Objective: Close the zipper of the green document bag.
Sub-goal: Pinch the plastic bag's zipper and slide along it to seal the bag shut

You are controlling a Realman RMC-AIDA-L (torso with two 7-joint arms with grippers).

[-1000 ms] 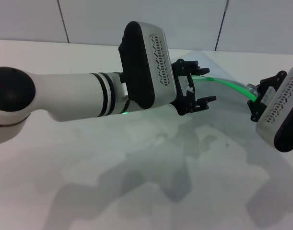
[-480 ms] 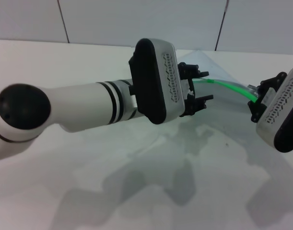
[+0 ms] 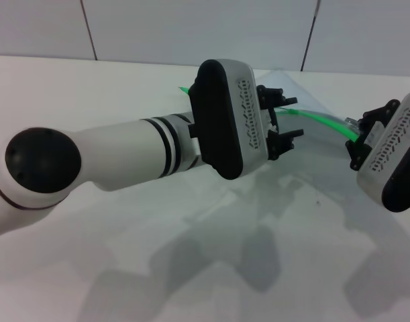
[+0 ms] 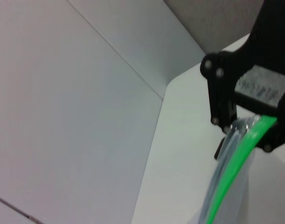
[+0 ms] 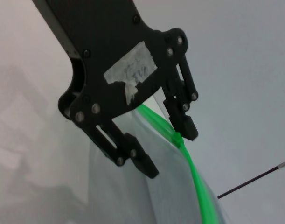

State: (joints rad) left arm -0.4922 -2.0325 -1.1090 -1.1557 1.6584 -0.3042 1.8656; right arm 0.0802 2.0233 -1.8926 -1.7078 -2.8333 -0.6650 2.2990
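Nearest the head camera, the white counter (image 3: 191, 268) is seen bare under the shadows of both arms. Above it, the left claw (image 3: 285, 119) is reached across toward the middle, its fingers spread apart and released, straddling the zipper (image 3: 319, 121) without being closed on it. In the right wrist view the tiny slider (image 5: 178, 139) is seen lying just beside one finger of this claw, the other finger standing apart on the far side of the strip.

Further to the right, the right claw (image 3: 361, 137) is clenched on the end of the zipper, as shown in the left wrist view, so that the green document bag (image 3: 312, 154) is held raised and tilted off the counter, its green edge uppermost.

The step in hand is judged to be the aligning of the left claw on the slider. Next, a pinch on the slider is called for, then a pull along the strip while the far end is kept anchored.
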